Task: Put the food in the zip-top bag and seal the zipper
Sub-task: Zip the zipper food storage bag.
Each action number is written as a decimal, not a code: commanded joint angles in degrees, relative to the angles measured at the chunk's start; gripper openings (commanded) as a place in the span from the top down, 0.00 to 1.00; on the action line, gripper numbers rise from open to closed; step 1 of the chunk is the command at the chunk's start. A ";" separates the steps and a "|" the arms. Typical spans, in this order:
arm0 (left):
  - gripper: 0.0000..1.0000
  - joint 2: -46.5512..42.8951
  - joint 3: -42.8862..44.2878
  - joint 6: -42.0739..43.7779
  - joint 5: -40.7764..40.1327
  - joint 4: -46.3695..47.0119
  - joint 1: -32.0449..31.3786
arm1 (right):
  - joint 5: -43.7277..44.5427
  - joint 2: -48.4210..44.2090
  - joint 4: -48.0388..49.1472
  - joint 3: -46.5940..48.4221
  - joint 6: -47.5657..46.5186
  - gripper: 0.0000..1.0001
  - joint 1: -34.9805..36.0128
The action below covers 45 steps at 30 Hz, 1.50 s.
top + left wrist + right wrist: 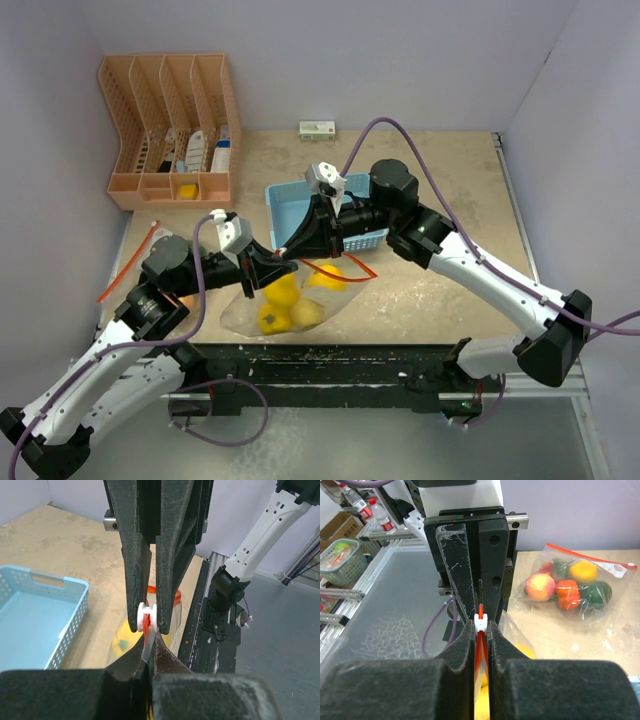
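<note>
The clear zip-top bag (300,318) lies at the near table edge with its red zipper raised. Yellow toy food (283,292) sits inside it, and shows in the left wrist view (121,639) and between my right pads (481,707). My right gripper (292,251) is shut on the white zipper slider (481,622); the slider also shows in the left wrist view (148,618). My left gripper (280,260) is shut on the bag's top edge (148,647) just beside the slider, tip to tip with the right gripper.
A light-blue basket (290,205) stands just behind the bag. A second bag of mixed toy food (570,587) lies left of my left arm, its red zipper (122,268) showing. An orange file rack (170,130) is at the back left and a small box (317,129) at the back.
</note>
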 commanded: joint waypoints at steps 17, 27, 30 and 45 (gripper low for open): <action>1.00 -5.25 8.61 4.53 -6.69 -7.38 0.23 | 0.10 -2.16 -6.87 0.10 -3.28 1.00 0.31; 1.00 -6.73 12.13 5.26 -9.89 -9.31 0.21 | 0.15 -1.90 -9.03 -2.62 -5.33 1.00 0.30; 1.00 -7.39 13.64 6.00 -11.11 -10.68 0.19 | 1.06 -2.06 -10.85 -3.38 -6.95 1.00 0.22; 1.00 -10.04 23.45 11.49 -20.16 -20.30 0.18 | 4.62 -4.90 -11.70 -10.24 -9.18 1.00 -0.57</action>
